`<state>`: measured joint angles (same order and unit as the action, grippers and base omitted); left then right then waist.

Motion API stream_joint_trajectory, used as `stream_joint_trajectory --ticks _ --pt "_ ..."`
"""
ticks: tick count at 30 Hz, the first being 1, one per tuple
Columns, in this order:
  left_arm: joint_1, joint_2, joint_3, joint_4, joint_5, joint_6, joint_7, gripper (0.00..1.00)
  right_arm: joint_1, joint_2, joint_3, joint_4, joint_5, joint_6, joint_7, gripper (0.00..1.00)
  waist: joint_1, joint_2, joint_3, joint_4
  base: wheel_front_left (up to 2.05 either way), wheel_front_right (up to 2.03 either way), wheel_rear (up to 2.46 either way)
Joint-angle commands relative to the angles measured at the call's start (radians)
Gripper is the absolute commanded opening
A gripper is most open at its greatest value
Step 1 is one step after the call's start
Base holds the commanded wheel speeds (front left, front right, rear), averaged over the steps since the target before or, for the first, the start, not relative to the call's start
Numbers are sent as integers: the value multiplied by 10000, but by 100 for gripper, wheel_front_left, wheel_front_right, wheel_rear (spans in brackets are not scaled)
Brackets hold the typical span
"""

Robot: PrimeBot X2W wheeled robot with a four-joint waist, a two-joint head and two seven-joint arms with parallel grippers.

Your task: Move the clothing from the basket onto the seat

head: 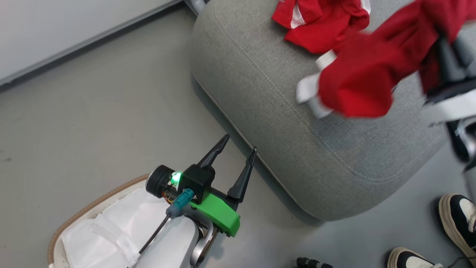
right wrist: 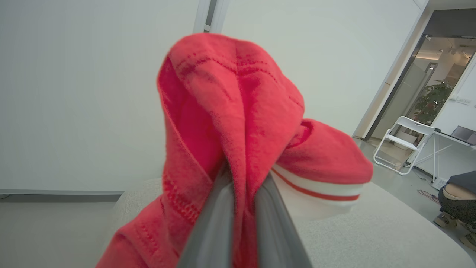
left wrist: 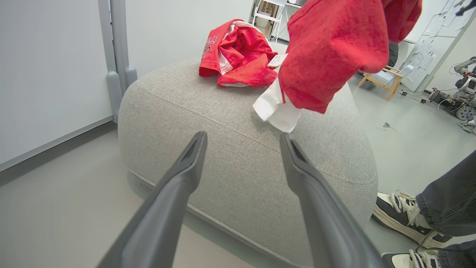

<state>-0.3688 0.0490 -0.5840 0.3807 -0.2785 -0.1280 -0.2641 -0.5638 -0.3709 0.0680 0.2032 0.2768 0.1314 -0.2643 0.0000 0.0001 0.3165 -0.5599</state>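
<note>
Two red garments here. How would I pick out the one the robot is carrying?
Start at the big grey seat. A crumpled red garment lies at its far end; the carried red garment hangs over the seat, pinched in the right gripper. Only it is lifted, its white cuff dangling.

On the seat [head: 260,93] lies clothing [head: 319,22], the basket [head: 86,209] left of it.

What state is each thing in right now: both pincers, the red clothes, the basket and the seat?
Left pincer: open, empty.
Right pincer: shut on the hanging garment.
Hanging garment: dangling over the seat, not yet put down.
Crumpled garment: lying on the seat.
Basket: the part in view holds just its white liner.
Seat: one garment resting on it.
</note>
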Motion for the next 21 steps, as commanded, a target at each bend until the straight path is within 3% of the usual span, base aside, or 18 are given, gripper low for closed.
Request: stream_joint_trajectory --ticks 1,10,21 --pt "-216 144 3 -13 156 -37 -4 100 -424 -241 -111 99 33 -14 -3 0 0 -1 632 -50 0 0 0" --pt "-841 552 -319 -123 449 -36 -4 100 -3258 -1649 -666 1665 -358 -14 -3 0 0 -1 1990 361 0 0 0" --pt "-1694 859 -699 -120 646 -38 -4 100 -4923 -1374 -2363 3112 -1793 -14 -3 0 0 -1 3520 1407 0 0 0"
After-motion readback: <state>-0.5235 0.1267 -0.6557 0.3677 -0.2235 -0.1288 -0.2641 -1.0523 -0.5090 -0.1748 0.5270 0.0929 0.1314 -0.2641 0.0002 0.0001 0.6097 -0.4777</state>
